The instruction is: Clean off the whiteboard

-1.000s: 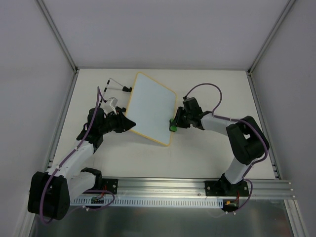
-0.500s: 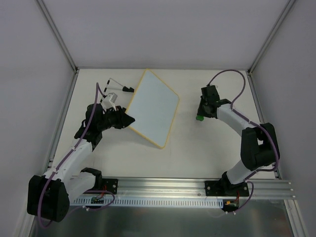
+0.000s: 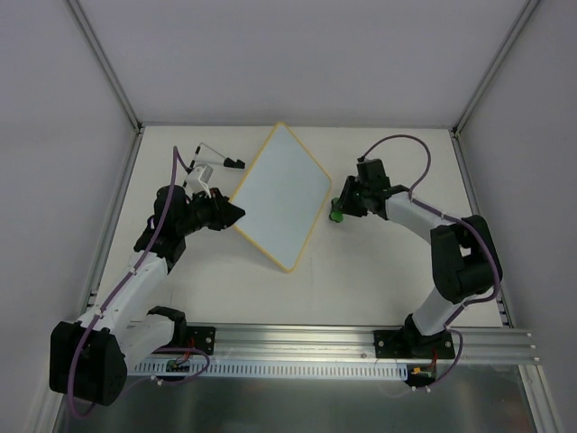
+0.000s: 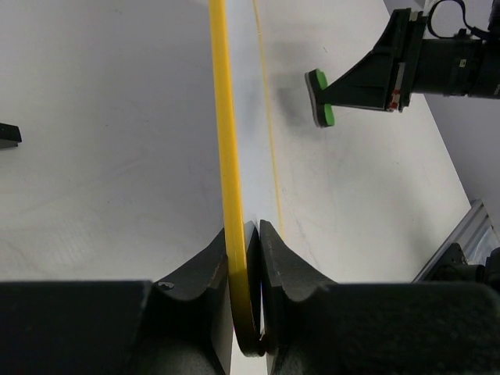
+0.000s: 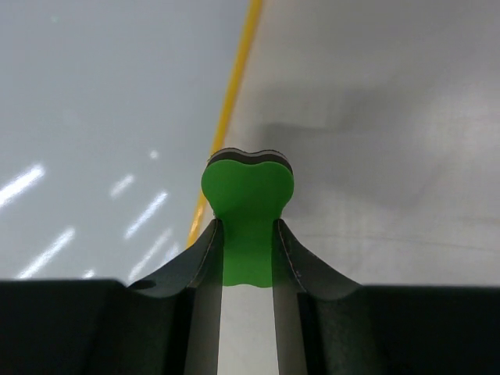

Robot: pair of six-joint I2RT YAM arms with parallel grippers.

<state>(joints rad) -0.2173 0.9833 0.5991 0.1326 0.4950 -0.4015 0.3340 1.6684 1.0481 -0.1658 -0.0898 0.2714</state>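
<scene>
The whiteboard [image 3: 281, 195] is white with a yellow rim and shows no writing. My left gripper [image 3: 233, 215] is shut on its left corner and holds it tilted; in the left wrist view the yellow rim [image 4: 224, 141] runs up from between the jaws of the gripper [image 4: 248, 258]. My right gripper [image 3: 344, 208] is shut on the green eraser [image 3: 336, 215], just right of the board's right edge. In the right wrist view the eraser [image 5: 248, 195] sits pinched between the gripper's [image 5: 248, 250] jaws, with the board's rim [image 5: 230, 101] and surface [image 5: 101, 125] at the left.
A marker with a black cap [image 3: 219, 157] lies at the back left, beyond the left arm. Grey walls enclose the table on three sides. An aluminium rail [image 3: 361, 347] runs along the near edge.
The board has turned, its far corner swinging up and right. My right gripper lifted the eraser off the board's right edge out to the right, then came back left beside the edge.
</scene>
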